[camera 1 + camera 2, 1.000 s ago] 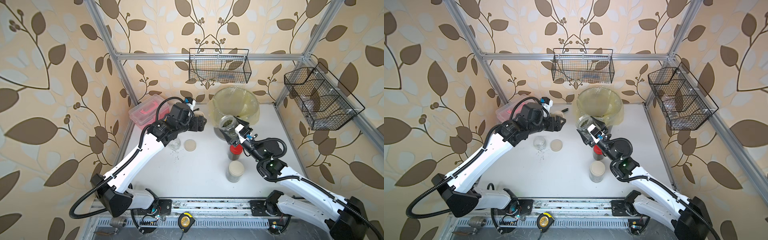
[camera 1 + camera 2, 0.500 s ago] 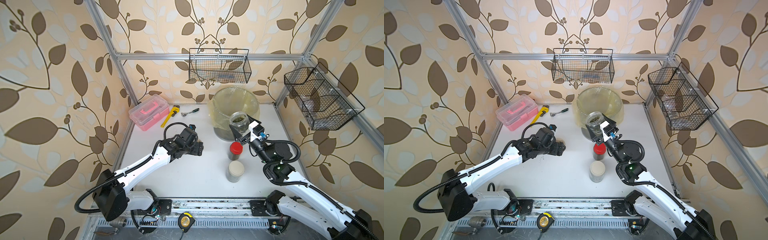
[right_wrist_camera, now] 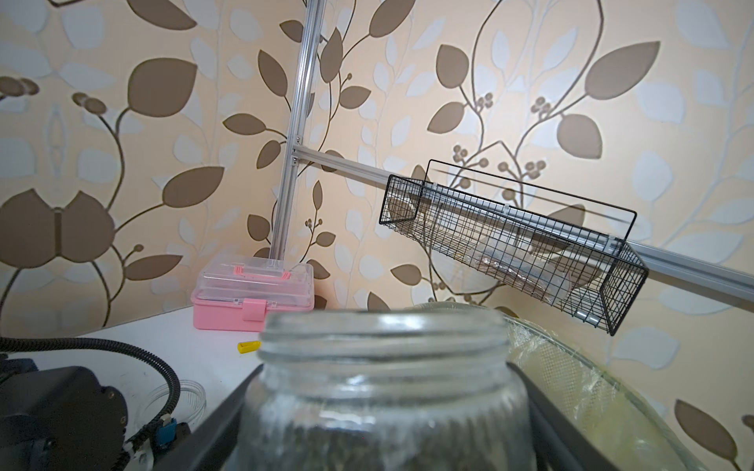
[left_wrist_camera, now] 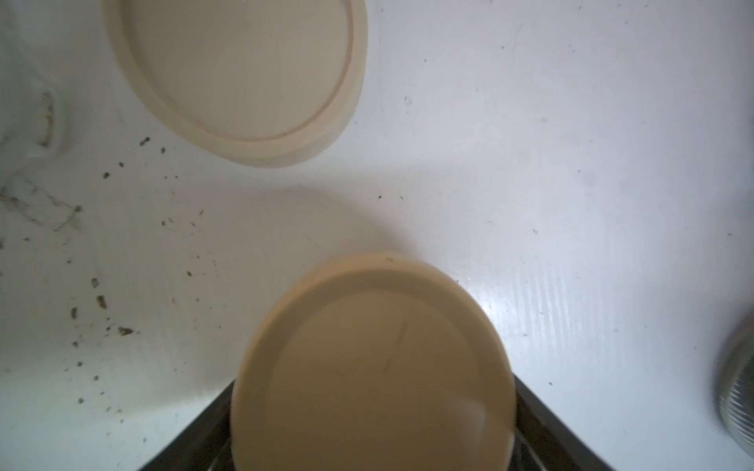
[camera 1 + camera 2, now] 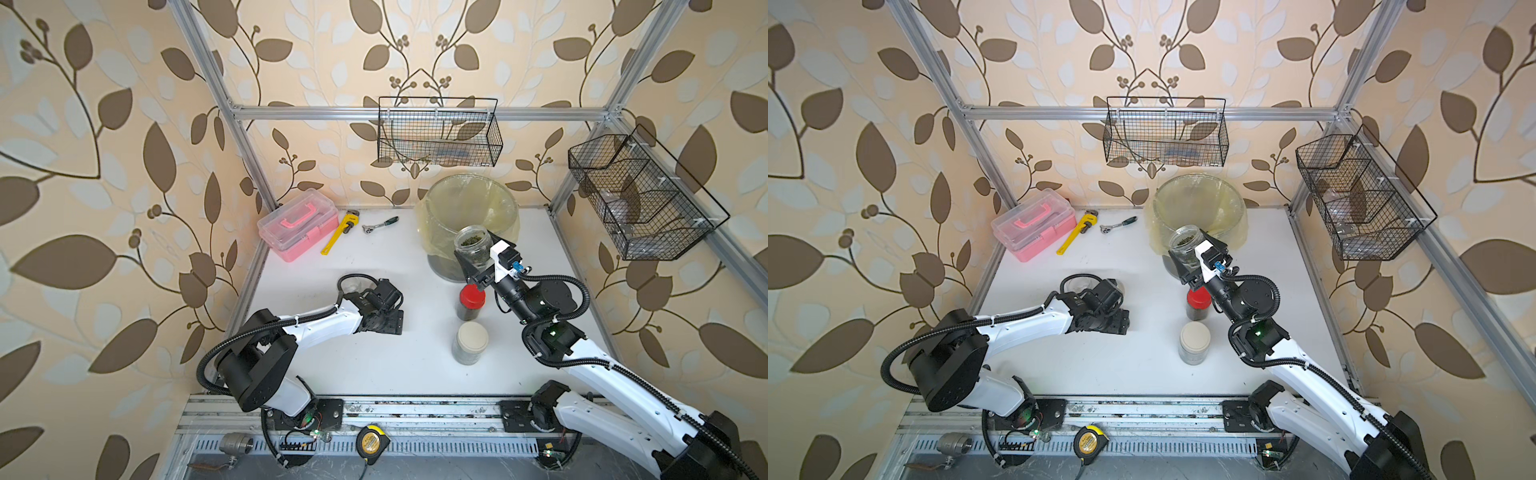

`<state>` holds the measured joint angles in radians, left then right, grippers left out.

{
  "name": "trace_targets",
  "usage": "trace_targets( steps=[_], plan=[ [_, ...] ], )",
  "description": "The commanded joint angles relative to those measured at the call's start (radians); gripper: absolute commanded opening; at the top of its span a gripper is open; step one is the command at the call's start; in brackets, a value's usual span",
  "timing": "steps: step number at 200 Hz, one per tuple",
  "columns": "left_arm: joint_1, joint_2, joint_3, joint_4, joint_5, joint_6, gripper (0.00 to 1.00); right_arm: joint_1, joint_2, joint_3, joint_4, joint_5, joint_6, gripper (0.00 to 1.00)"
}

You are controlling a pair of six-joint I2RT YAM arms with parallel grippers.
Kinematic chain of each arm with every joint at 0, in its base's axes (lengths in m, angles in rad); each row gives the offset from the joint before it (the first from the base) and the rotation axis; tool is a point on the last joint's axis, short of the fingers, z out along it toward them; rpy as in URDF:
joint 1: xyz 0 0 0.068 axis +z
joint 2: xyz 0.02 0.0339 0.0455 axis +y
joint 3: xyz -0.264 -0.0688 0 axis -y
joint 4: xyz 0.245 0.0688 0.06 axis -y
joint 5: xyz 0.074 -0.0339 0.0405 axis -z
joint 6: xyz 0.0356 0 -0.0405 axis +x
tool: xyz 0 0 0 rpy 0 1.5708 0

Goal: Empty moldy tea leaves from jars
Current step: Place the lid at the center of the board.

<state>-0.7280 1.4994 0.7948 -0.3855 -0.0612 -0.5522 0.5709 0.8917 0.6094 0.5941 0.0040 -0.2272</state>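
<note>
White tabletop (image 5: pixel 374 374), bin (image 5: pixel 436 232), four jars (image 5: pixel 469 345); right gripper (image 5: pixel 476 262) clamps the uncapped jar (image 5: pixel 472 245) of moldy tea leaves (image 5: pixel 472 239) beside the bin. Left wrist view alone shows two lids (image 4: pixel 236 69), the left gripper (image 4: pixel 371 434) pinching one beige lid (image 4: pixel 373 359).

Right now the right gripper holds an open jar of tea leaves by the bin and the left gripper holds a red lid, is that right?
Not quite: the lid in the left gripper is beige, not red, as the left wrist view shows. The right gripper does hold the open jar of tea leaves by the bin.
</note>
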Motion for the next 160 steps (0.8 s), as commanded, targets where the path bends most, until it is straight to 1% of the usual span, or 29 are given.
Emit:
trace_targets(
  steps=[1, 13, 38, 69, 93, 99, 104, 137, 160],
  plan=[
    [-0.01, 0.018, -0.007, 0.046, -0.029, -0.023, 0.85, -0.004, -0.008, 0.009, 0.042, -0.006, 0.002, 0.42],
    [-0.01, 0.025, -0.01, 0.052, -0.038, -0.026, 0.92, -0.003, -0.01, 0.009, 0.039, -0.006, 0.002, 0.42],
    [-0.01, 0.028, -0.016, 0.059, -0.041, -0.026, 0.99, -0.003, -0.011, 0.006, 0.035, -0.005, 0.004, 0.42],
    [-0.01, 0.016, -0.017, 0.054, -0.047, -0.028, 0.99, -0.002, -0.007, 0.007, 0.035, -0.007, 0.004, 0.42],
    [-0.01, -0.044, 0.003, 0.043, -0.052, -0.028, 0.99, -0.004, -0.001, 0.008, 0.038, -0.009, 0.006, 0.42],
    [-0.01, -0.053, 0.016, 0.033, -0.056, -0.023, 0.99, -0.003, 0.001, 0.007, 0.037, -0.009, 0.007, 0.42],
    [-0.011, -0.1, 0.03, 0.026, -0.061, -0.016, 0.99, -0.004, 0.003, 0.007, 0.036, -0.009, 0.009, 0.42],
    [-0.01, -0.238, 0.149, 0.016, -0.085, 0.054, 0.99, -0.005, 0.015, 0.004, 0.044, -0.01, 0.022, 0.42],
    [-0.01, -0.299, 0.242, 0.077, -0.055, 0.093, 0.99, -0.005, 0.018, 0.004, 0.046, -0.013, 0.025, 0.42]
  ],
)
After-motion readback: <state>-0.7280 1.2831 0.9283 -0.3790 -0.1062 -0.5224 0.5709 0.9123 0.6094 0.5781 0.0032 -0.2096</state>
